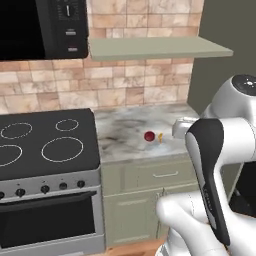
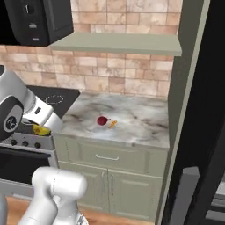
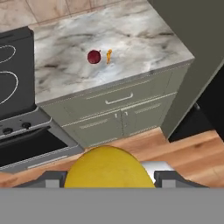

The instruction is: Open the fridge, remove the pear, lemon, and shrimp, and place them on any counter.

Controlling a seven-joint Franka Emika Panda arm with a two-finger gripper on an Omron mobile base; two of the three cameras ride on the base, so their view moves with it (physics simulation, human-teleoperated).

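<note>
Hand view: claw [image 3: 109, 181] grips lemon [image 3: 109, 168] (above floor).

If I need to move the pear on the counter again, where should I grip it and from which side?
Grip the pear across its round middle, coming straight down from above. It sits low on the counter, and the shrimp lies close beside it, so set the fingers along the free axis. The gripper holds the lemon now.

No readable text; microwave panel [image 1: 70, 25] marks too blurred to read.
</note>
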